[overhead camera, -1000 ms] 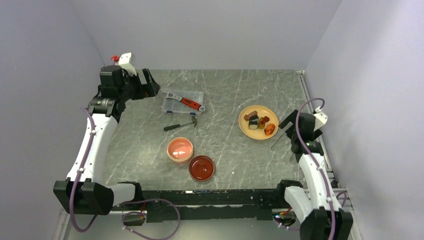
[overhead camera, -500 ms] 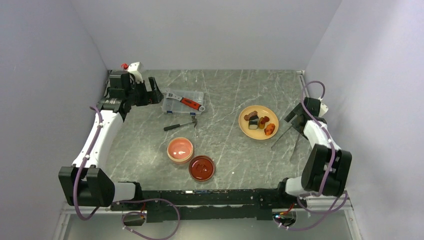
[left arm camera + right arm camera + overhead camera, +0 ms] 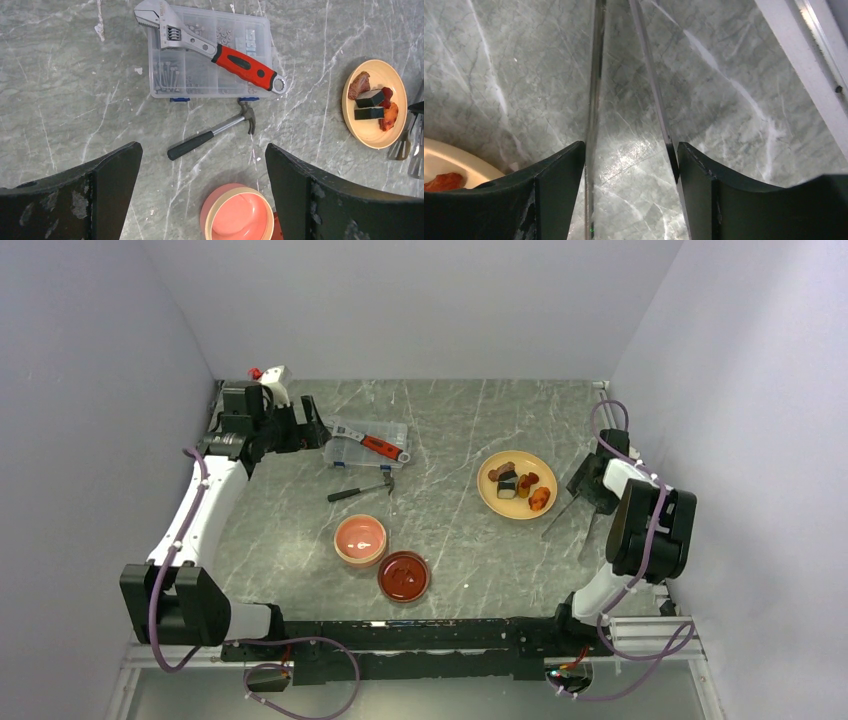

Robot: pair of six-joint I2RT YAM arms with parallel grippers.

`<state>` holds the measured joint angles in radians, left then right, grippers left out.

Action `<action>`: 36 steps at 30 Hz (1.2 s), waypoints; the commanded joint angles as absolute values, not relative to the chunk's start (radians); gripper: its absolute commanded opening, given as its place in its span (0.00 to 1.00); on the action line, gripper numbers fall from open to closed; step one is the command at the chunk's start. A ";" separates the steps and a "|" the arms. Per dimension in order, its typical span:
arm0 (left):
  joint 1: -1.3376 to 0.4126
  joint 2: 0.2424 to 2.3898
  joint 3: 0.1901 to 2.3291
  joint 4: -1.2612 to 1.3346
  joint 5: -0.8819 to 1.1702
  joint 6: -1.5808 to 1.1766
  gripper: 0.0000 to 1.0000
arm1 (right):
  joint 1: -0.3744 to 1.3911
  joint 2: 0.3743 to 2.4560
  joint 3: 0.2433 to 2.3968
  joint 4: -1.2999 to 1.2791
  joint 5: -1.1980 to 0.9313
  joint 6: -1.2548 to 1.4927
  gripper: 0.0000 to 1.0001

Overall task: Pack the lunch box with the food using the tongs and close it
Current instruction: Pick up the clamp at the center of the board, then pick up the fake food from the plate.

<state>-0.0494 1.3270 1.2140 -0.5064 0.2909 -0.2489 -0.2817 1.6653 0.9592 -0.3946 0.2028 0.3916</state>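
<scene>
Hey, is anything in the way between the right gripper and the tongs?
Nothing visible. The right gripper straddles the tongs, both thin arms lying on bare table between its fingers. The yellow plate sits off to one side, apart.

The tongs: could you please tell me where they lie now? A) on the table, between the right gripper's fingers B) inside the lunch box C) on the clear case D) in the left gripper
A: the right wrist view shows the tongs lying on the table between the fingers of the right gripper.
</scene>
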 commanded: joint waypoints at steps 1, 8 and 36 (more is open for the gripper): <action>-0.048 1.333 1.264 -0.507 0.333 -0.244 0.99 | -0.284 1.694 0.991 -0.375 0.182 0.386 0.69; -0.048 1.343 1.258 -0.499 0.344 -0.249 0.99 | -0.284 1.599 0.929 -0.302 0.163 0.369 0.43; -0.049 1.358 1.258 -0.497 0.368 -0.244 0.99 | 0.102 0.655 0.574 0.063 0.360 0.223 0.38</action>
<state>-0.0494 1.3697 1.2289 -0.5205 0.3523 -0.2497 0.0868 0.6724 0.5598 -0.0319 0.3595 0.2382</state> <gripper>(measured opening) 0.995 0.390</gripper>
